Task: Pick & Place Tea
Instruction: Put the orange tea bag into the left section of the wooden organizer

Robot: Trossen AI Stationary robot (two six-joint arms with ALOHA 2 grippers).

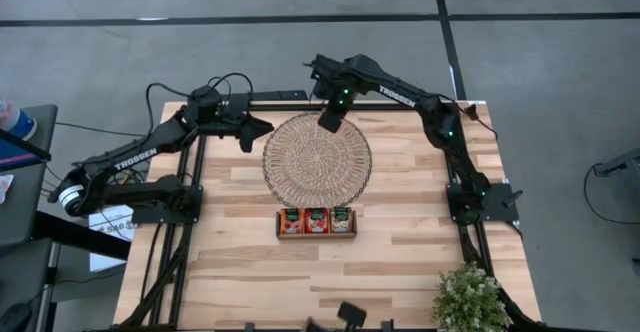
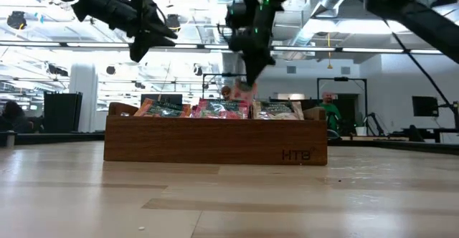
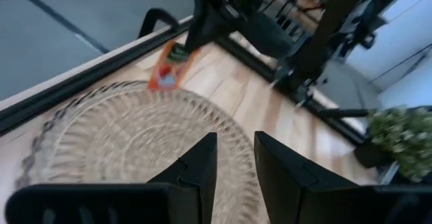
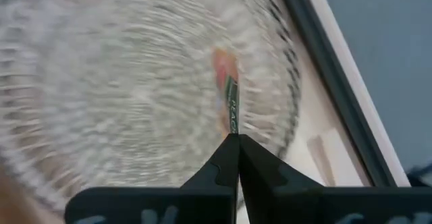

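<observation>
One tea sachet [image 3: 167, 71], red-orange with a green top, hangs over the far part of the round woven mat [image 1: 317, 159]; my right gripper [image 4: 235, 142] is shut on it. My left gripper [image 3: 235, 158] hovers above the mat's far-left edge, open, with nothing between its fingers. Several more sachets [image 1: 316, 219] stand upright in the small brown wooden tray [image 1: 316, 234], which sits just near of the mat. The low view shows the held sachet [image 2: 244, 91] above the tray's row. My right gripper pinches the sachet's green top end [image 4: 231, 113] between its two fingertips, which come from above and point steeply down. The sachet hangs below the fingers, seen edge-on from the wrist, lifted clear of the mat.
A potted plant [image 1: 468, 297] stands at the table's near right corner. Black frame rails run along the table's left, right and far edges. Bare wood lies near of the tray. People show in the room beyond the table in the low view.
</observation>
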